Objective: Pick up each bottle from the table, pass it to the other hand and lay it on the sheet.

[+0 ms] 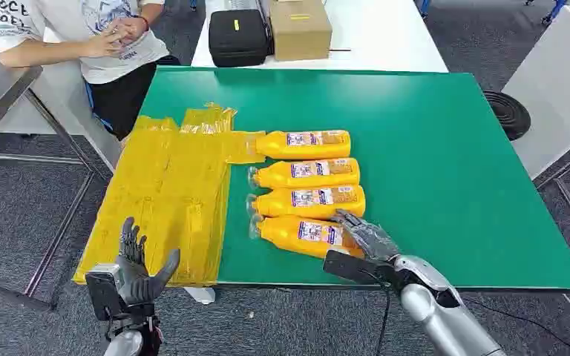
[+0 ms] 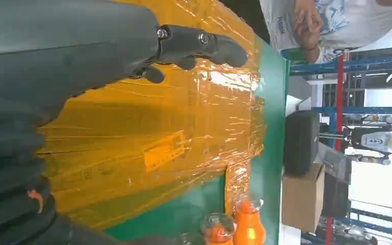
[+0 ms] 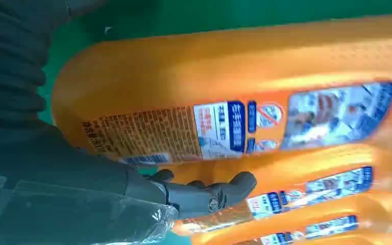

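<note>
Several orange bottles lie side by side on the green table [image 1: 430, 148], caps pointing at the yellow sheet [image 1: 167, 200]. My right hand [image 1: 360, 236] reaches over the base end of the nearest bottle [image 1: 300, 235], which still lies on the table. In the right wrist view its fingers [image 3: 214, 194] lie in the gap between this bottle [image 3: 209, 76] and its neighbour [image 1: 312, 201]. My left hand [image 1: 137, 271] hovers open and holding nothing at the sheet's near edge; the left wrist view has its fingers [image 2: 199, 46] spread above the sheet [image 2: 148, 138].
A person [image 1: 96, 37] sits at the table's far left corner. A black case [image 1: 237, 35] and a cardboard box [image 1: 299, 28] stand on the white table behind. A black round object [image 1: 508, 113] lies on the floor at the right.
</note>
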Motion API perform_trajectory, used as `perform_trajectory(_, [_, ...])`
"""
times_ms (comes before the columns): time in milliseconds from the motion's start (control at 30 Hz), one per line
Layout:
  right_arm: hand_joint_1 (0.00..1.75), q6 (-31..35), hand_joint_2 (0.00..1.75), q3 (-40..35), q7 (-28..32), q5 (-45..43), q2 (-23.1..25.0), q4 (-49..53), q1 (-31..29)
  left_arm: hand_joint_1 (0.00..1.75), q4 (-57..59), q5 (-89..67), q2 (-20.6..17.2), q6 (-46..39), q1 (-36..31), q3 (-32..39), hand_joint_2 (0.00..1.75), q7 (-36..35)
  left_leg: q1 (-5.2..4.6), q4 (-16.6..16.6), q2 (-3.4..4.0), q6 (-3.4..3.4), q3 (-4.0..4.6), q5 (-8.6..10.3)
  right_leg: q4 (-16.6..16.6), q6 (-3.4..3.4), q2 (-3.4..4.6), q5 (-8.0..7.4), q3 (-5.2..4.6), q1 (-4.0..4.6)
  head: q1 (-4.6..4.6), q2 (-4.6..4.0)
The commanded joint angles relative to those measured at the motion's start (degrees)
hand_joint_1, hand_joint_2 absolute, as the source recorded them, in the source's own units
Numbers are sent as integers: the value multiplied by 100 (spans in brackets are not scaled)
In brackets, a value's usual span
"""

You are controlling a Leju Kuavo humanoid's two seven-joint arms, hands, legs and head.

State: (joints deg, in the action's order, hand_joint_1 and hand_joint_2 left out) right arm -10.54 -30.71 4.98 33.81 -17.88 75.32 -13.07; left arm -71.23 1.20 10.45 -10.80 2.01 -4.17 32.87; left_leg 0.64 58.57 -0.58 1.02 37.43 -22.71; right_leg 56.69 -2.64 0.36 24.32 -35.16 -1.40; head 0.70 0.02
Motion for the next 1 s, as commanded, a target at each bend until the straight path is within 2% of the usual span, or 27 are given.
perform_trajectory(33, [3, -200, 175, 95, -19, -37, -122, -636, 99, 0, 383, 22, -95, 61, -142, -32, 175, -21, 5, -12, -9, -2, -30, -5, -17, 13, -16, 7, 39, 8, -2, 0])
perform_trajectory(400, [9, -281, 175, 152, 8, -127, -161, -692, 165, 0, 477, 50, -106, 95, -156, -33, 175, -6, 3, -8, -2, -4, -20, -8, -11, 10, -7, 5, 22, 5, 0, 0])
perform_trajectory(567, [38, -289, 175, 151, 2, -143, -92, -820, 13, 0, 431, 76, -102, 98, -143, 8, 175, 2, 5, -8, 2, -5, -28, -12, -13, 14, -5, 6, 32, 8, -2, 0])
perform_trajectory(800, [37, -259, 175, 156, 41, -170, -158, -674, 53, 0, 455, 104, -95, 85, -98, 11, 175, 14, 3, -6, 0, -5, -16, -9, -8, 10, -5, 4, 20, 6, -2, 0])
perform_trajectory(833, [52, -256, 175, 156, 41, -170, -164, -655, 62, 0, 451, 106, -91, 85, -94, 10, 175, 15, 1, -7, 1, -4, -15, -9, -8, 9, -4, 4, 18, 4, 0, 0])
perform_trajectory(867, [82, -248, 175, 157, 39, -170, -175, -617, 73, 0, 444, 110, -86, 82, -88, 10, 175, 18, 4, -9, 3, -5, -30, -14, -13, 16, -4, 8, 34, 7, -2, 0])
perform_trajectory(900, [99, -245, 175, 163, 41, -174, -174, -606, 63, 0, 443, 113, -82, 79, -84, 8, 175, 20, 5, -12, 5, -5, -45, -19, -18, 21, -6, 13, 49, 10, -2, 0])
perform_trajectory(933, [147, -245, 175, 163, 41, -174, -174, -606, 63, 0, 443, 113, -82, 79, -84, 8, 175, 20, 2, -8, 1, -4, -21, -11, -10, 11, -5, 6, 24, 5, 0, 0])
perform_trajectory(967, [164, -239, 175, 184, 46, -193, -173, -611, 51, 0, 443, 117, -77, 76, -87, 9, 175, 22, 2, -9, 2, -4, -29, -14, -12, 14, -5, 9, 33, 6, -2, 0])
perform_trajectory(1000, [171, -237, 175, 192, 48, -201, -174, -615, 51, 0, 443, 119, -74, 75, -87, 11, 175, 23, 4, -10, 4, -5, -39, -19, -15, 19, -6, 12, 44, 9, -2, 0])
